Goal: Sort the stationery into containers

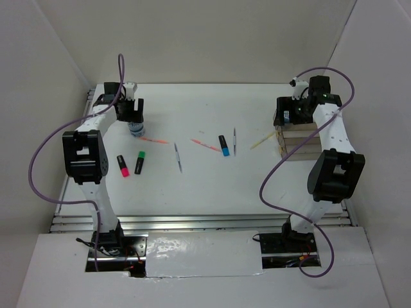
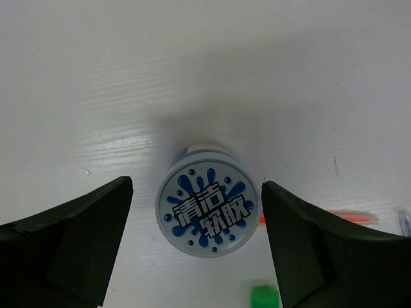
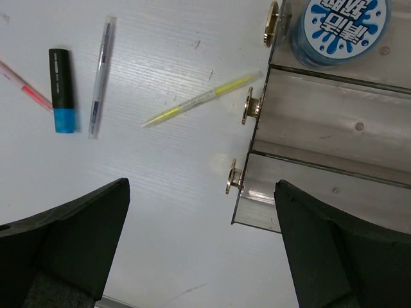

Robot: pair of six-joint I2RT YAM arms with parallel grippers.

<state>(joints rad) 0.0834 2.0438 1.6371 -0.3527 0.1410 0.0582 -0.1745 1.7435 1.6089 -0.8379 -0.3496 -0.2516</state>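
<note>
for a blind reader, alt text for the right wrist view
A clear three-compartment tray at right holds a round blue-white tub in its top compartment. On the table to its left lie a yellow stick, a silver pen and a blue-capped highlighter, above the open right hand.

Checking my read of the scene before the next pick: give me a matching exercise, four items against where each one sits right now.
Items
1. blue-capped highlighter
2. yellow stick
3. round tub seen by the left wrist
4. round tub seen by the right wrist

Places
A. inside an end compartment of the tray
B. on the table, inside the open left gripper
C. on the table beside a silver pen
D. on the table, one end close to the tray's gold knobs

Pairs: 1-C, 2-D, 3-B, 4-A
</note>
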